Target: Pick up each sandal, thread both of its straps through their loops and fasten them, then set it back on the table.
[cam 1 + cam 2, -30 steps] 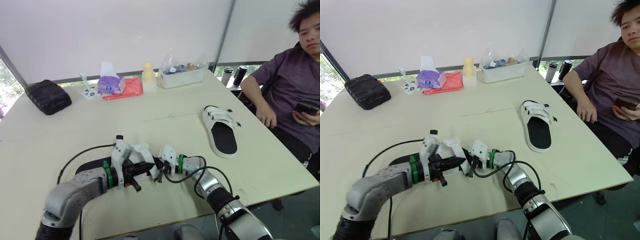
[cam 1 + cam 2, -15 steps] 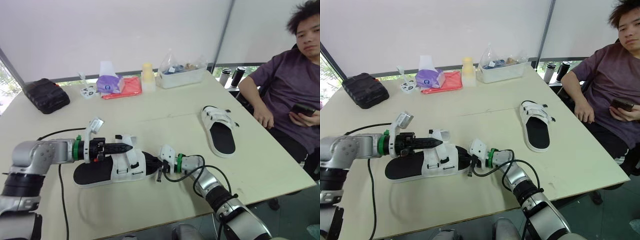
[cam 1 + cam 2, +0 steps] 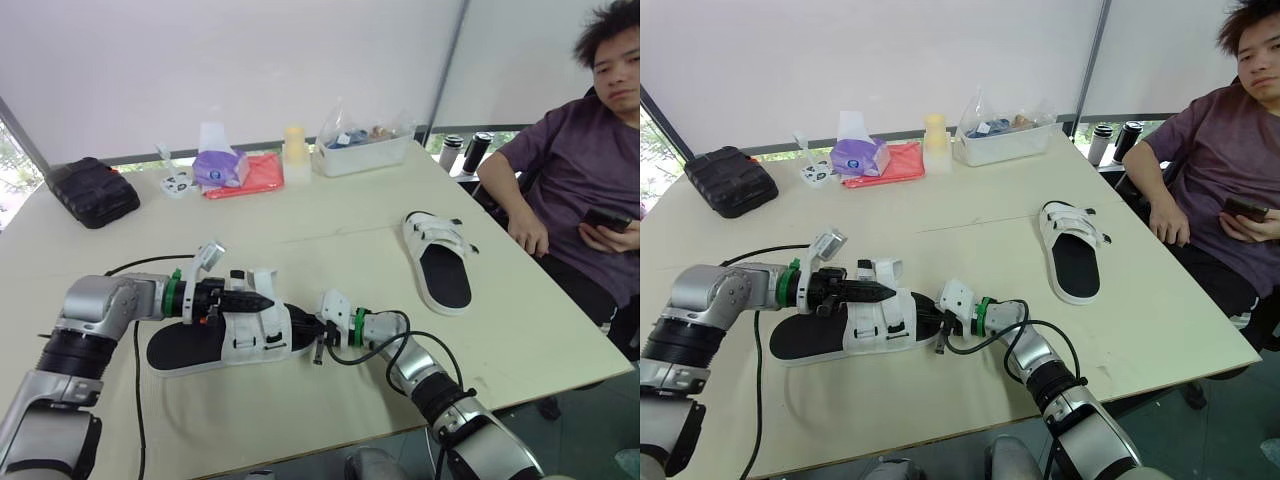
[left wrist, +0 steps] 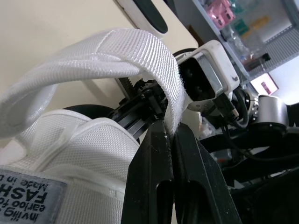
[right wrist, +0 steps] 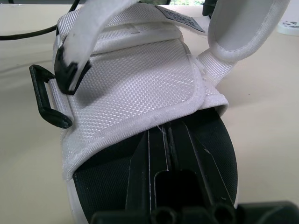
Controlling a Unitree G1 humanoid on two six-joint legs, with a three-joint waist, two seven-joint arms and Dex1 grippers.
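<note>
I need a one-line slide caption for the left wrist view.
Left gripper pinching a strap of the white sandal.

A grey label [image 4: 28, 200] sewn on the sandal [image 4: 74, 144] bears "Made in" and "FASH", both cut off. A third line on it is too unclear to read. No other text can be read anywhere on the table.

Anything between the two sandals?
In the left eye view: the right gripper at the near sandal's toe, then bare table up to the far sandal.
</note>
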